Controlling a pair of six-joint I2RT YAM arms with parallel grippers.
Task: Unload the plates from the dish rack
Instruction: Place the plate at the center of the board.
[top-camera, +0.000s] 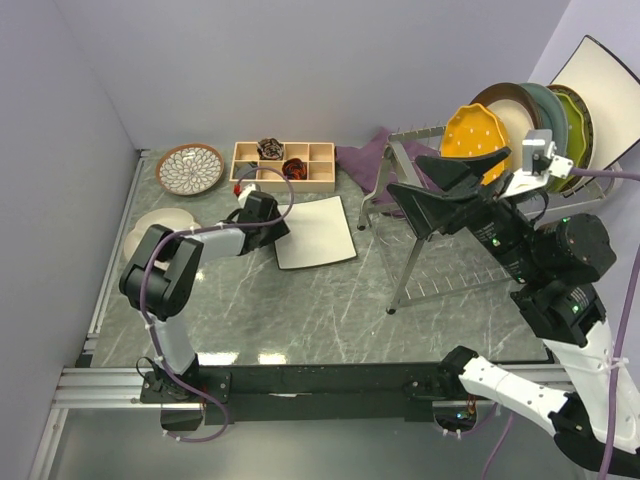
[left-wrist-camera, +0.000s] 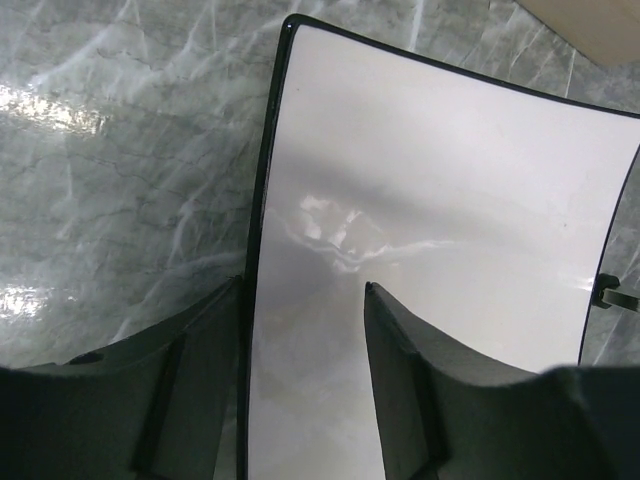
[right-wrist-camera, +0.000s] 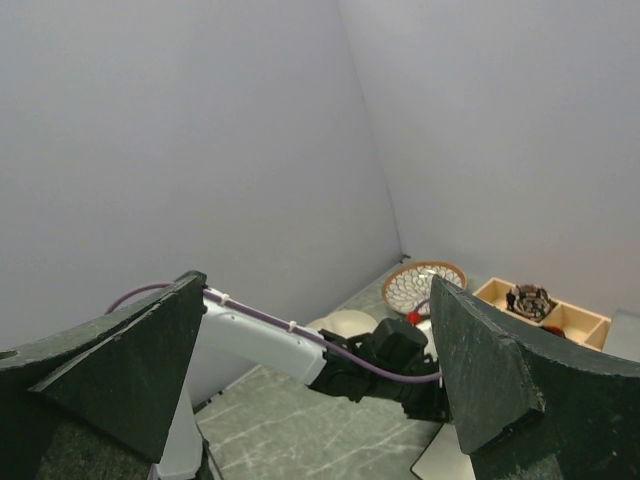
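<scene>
Left gripper (left-wrist-camera: 303, 290) sits half-open astride the black rim of the white square plate (left-wrist-camera: 440, 200), flat on the table (left-wrist-camera: 120, 150). Pinching or just clear? Hard to call. A nudge could skate it into the wooden tray (top-camera: 283, 180), small dark pieces in two compartments. Right gripper (top-camera: 450, 190) gapes empty over the dish rack (top-camera: 412, 133), plates (top-camera: 475, 130) upright at its far end.

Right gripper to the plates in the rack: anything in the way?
Nothing visible. The open right gripper hangs beside the orange scalloped plate, nearest in the dish rack, but its fingers point away from it.
</scene>
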